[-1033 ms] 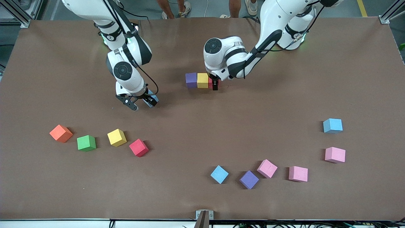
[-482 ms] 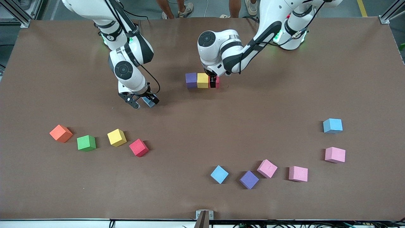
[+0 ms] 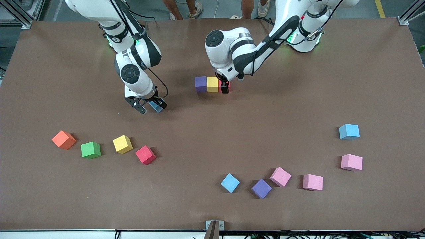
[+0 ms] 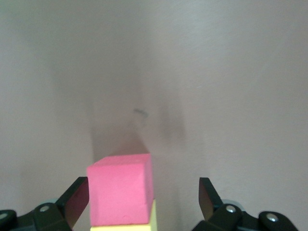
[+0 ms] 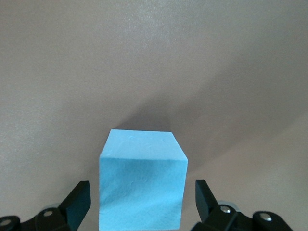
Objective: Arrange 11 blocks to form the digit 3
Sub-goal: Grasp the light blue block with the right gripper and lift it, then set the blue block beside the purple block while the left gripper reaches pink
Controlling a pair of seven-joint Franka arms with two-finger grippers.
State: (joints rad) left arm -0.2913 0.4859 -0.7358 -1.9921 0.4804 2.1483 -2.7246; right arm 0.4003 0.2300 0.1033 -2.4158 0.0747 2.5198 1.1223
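A row of three blocks lies mid-table: purple (image 3: 200, 84), yellow (image 3: 212, 84) and a red block (image 3: 228, 83) (image 4: 120, 190) at the end toward the left arm. My left gripper (image 3: 225, 86) (image 4: 143, 192) stands open above the red block, which lies nearer to one finger (image 4: 77, 199) than to the other. My right gripper (image 3: 151, 106) (image 5: 142, 192) is open astride a light blue block (image 3: 156, 106) (image 5: 142, 180) that rests on the table, with a gap on each side.
Loose cubes lie nearer the front camera: orange (image 3: 64, 139), green (image 3: 90, 149), yellow (image 3: 122, 144) and red (image 3: 145, 154) toward the right arm's end; light blue (image 3: 230, 182), purple (image 3: 261, 188), three pink (image 3: 280, 176), and light blue (image 3: 349, 131) toward the left arm's end.
The left arm's wrist has swung a little toward the right arm's end, its gripper risen above the red block. The right gripper has settled closer around the light blue block.
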